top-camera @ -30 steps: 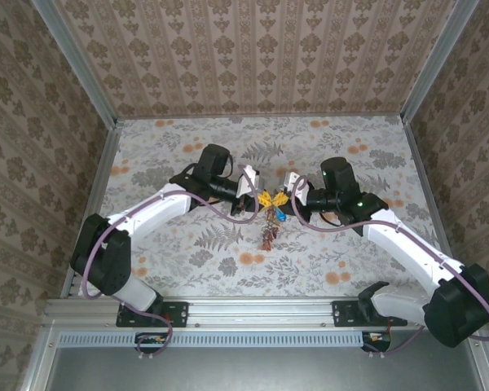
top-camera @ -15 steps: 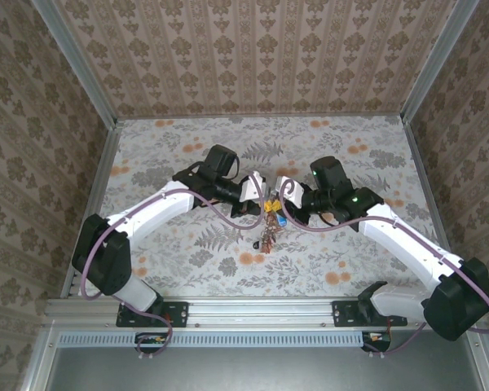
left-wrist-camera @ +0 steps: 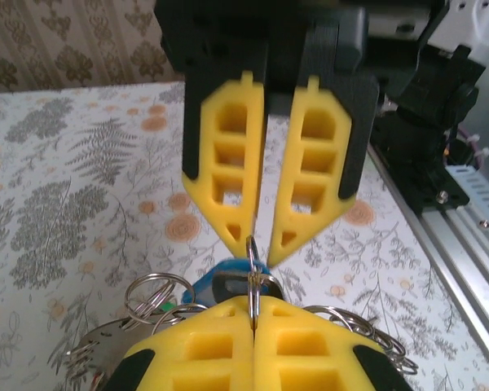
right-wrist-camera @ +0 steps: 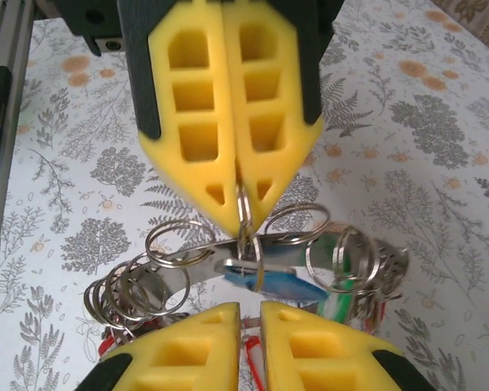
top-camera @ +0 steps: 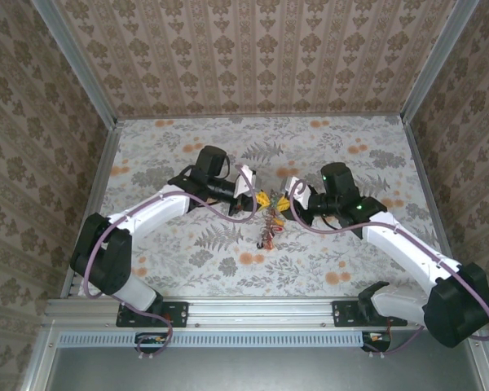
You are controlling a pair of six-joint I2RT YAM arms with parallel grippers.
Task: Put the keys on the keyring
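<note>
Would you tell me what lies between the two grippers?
The keyring, pinched by the left gripper, with a blue key crossing it, seen in both wrist views.

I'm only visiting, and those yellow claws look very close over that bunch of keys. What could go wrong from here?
The left gripper pinches the keyring by thin wire at its very tips, so the hanging bunch might twist or slip out.
The right gripper, fingers slightly apart, sits almost tip to tip with it, so a small push could bump them.
The blue key lies among loose rings and could snag.
</note>
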